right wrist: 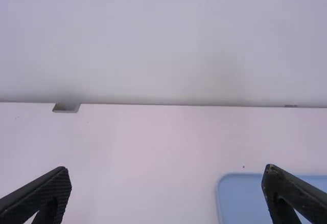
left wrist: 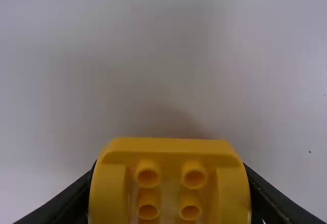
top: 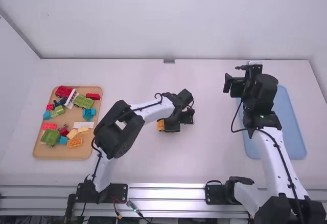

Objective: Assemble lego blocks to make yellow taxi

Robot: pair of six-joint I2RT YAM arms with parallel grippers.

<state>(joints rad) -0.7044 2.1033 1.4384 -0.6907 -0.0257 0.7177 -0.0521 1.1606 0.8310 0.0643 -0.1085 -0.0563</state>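
Observation:
At mid-table in the high view, my left gripper [top: 168, 126] is opening around a yellow block [top: 161, 125], most of which it and the wrist hide. The left wrist view has the yellow block [left wrist: 169, 152] between the two black fingers of my left gripper [left wrist: 169, 196], with hollow round studs facing the camera. My right gripper [top: 228, 83] is raised beside the far end of the blue tray. Its fingers stand wide apart, and in the right wrist view nothing is between the tips of my right gripper [right wrist: 167, 175].
An orange-tan tray [top: 64, 153] at the left holds several red, green, blue, white and orange blocks. At the right lies a blue tray [top: 290, 132], partly behind the right arm. A white wall [top: 173, 19] rises beyond the table's far edge.

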